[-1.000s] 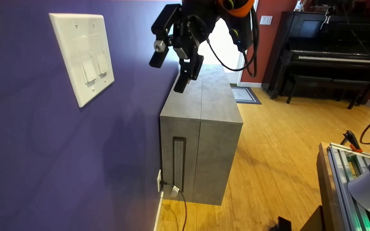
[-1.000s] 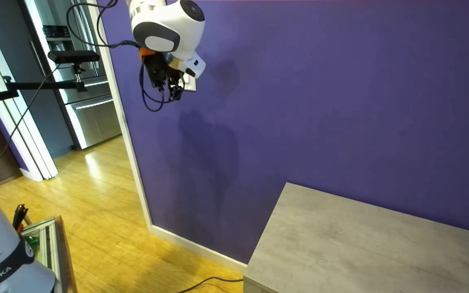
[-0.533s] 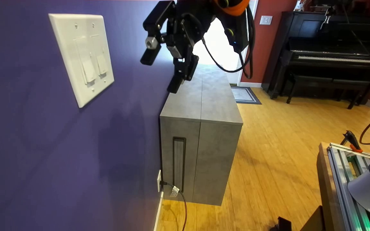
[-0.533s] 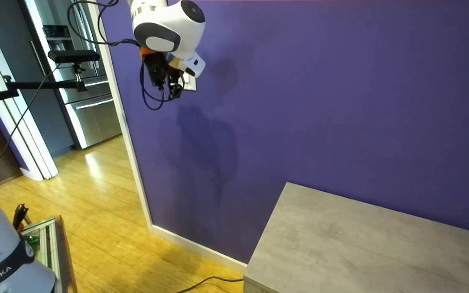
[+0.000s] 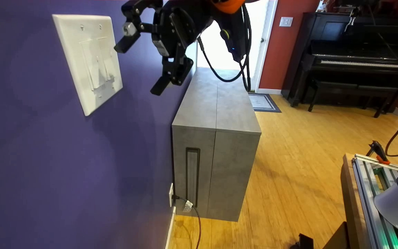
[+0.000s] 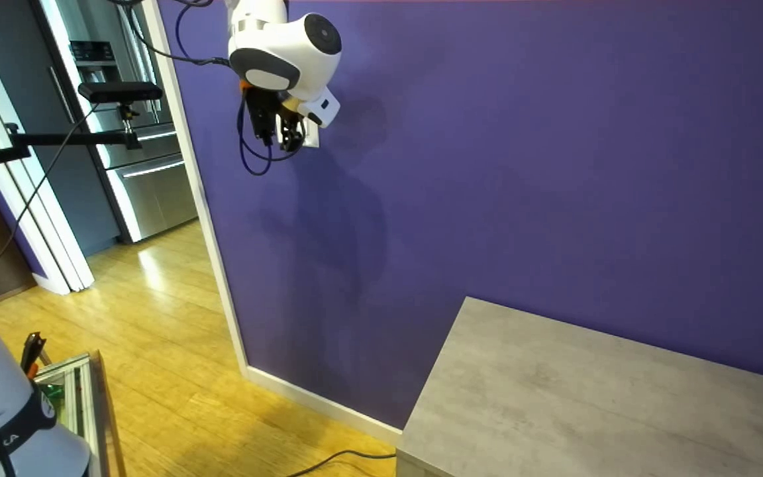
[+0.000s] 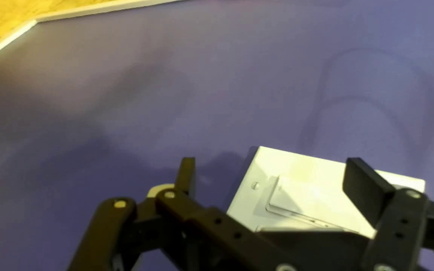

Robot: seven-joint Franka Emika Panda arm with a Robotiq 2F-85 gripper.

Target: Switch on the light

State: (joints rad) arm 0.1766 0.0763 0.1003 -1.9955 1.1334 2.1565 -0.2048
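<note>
The light's switch is a cream-white wall plate on the purple wall, with two tall rockers side by side. The plate is partly hidden behind the arm in an exterior view. My gripper is open and empty, tilted, to the right of the plate in the other exterior view, and looks apart from it. In the wrist view the open fingers frame part of the plate. One rocker shows between them, and the finger linkage covers most of the other. No lamp is in view.
A grey cabinet stands against the wall below the gripper; its top also shows in an exterior view. A cable runs from a low wall outlet. A camera on a stand is left of the arm. A piano is farther back.
My gripper has moved left and a little up in an exterior view, closer to the switch plate. It has stayed open. Its shadow on the wall has shifted. The rockers look unchanged.
</note>
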